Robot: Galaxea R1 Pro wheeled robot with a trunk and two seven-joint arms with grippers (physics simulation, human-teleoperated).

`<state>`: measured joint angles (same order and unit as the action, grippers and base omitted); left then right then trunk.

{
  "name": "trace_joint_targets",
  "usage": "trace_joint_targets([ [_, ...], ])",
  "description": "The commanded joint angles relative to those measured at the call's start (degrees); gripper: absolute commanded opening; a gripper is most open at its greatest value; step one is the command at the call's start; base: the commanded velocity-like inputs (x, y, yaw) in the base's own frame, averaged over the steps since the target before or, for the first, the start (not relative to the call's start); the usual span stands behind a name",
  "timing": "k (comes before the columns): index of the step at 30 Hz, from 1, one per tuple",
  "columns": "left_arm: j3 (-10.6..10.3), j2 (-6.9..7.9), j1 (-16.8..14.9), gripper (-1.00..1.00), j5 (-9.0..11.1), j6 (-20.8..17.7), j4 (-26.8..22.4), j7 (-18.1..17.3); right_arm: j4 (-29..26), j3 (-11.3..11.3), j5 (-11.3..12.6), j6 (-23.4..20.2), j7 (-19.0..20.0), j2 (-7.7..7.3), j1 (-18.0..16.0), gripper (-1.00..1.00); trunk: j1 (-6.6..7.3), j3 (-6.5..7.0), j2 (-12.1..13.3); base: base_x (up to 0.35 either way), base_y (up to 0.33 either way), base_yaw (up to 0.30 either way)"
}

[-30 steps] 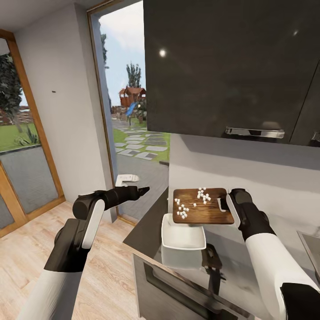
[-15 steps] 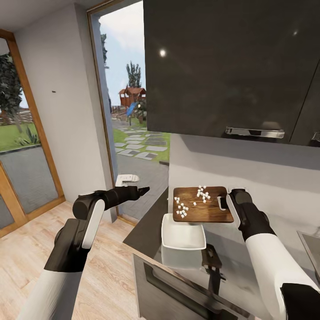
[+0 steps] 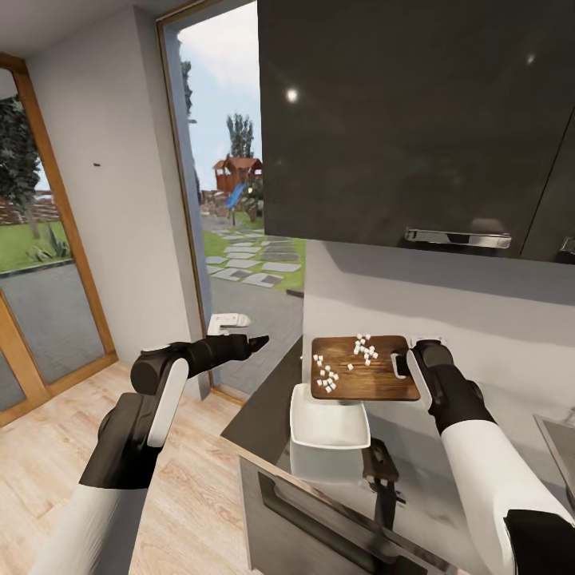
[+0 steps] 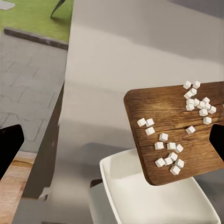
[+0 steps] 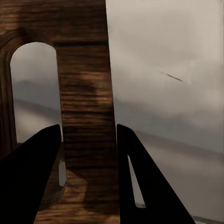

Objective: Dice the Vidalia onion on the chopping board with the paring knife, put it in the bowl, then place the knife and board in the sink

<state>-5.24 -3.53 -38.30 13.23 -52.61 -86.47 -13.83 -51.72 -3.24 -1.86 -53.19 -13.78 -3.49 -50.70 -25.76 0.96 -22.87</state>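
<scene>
Gripping chopping board (image 5: 86,116) edge, right pincer (image 5: 88,154) | head: bowl (image 3: 329,425) beneath

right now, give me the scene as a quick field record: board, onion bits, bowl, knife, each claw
chopping board: lifted off the countertop, held above the bowl, tilted
diced onion: white cubes on the board, none seen in the bowl
bowl: white, square, on the countertop under the board's lower edge
paring knife: not seen in any view
right claw: shut on the board's handle-slot end
left claw: out past the countertop's end, holding nothing
</scene>
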Motion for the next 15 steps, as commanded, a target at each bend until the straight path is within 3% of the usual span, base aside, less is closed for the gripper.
trace_joint_targets([
  [1,0.0,-0.05,0.0,1.0,-0.1,-0.2,0.0,-0.2,0.0,0.0,-0.1,-0.2,0.1,-0.01,0.0,-1.0,-0.02,-0.03,-0.1,-0.126,0.0,0.0],
  [15,0.1,-0.05,0.0,1.0,-0.1,-0.2,0.0,-0.2,0.0,0.0,-0.1,-0.2,0.1,-0.72,0.0,-1.0,-0.02,-0.03,-0.1,-0.058,-0.009,0.0],
])
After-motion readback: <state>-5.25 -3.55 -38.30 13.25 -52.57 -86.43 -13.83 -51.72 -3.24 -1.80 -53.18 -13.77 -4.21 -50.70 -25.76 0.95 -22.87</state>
